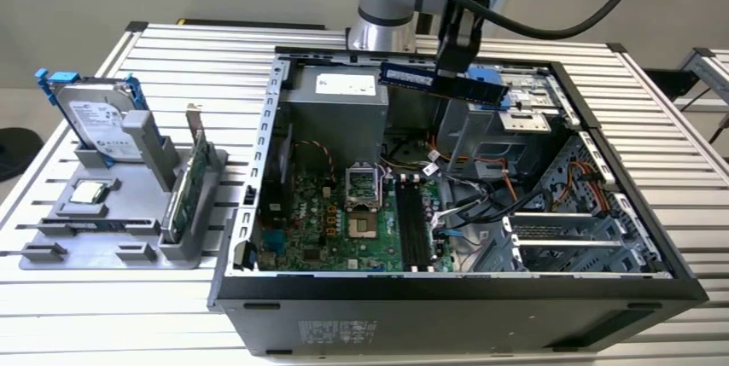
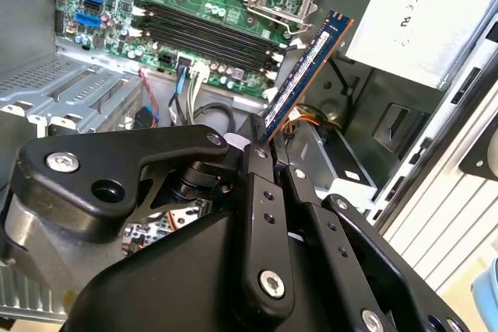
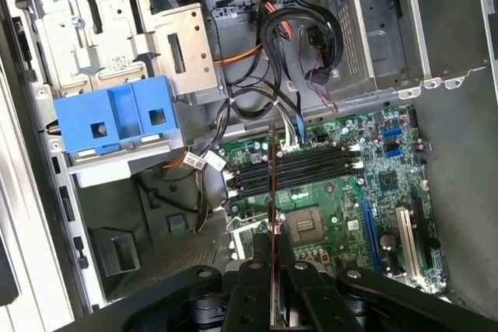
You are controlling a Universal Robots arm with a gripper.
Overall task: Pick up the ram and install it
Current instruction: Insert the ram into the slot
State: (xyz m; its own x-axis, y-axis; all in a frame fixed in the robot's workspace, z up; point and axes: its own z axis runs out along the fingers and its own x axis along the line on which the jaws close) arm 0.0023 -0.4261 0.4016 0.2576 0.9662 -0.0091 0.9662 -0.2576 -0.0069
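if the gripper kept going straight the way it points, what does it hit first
Probably the memory slots on the motherboard. In the first wrist view the gripper points toward them, and the ram it holds sticks out ahead, so it would touch them first. Depth is hard to judge.

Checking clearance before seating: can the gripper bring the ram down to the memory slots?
Probably yes: the gripper holds the ram above the open case, the memory slots look empty, and the cables lie beside them, not across.

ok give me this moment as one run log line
hand: shut on ram | ram: held in air over open computer case | memory slots: ram not seated
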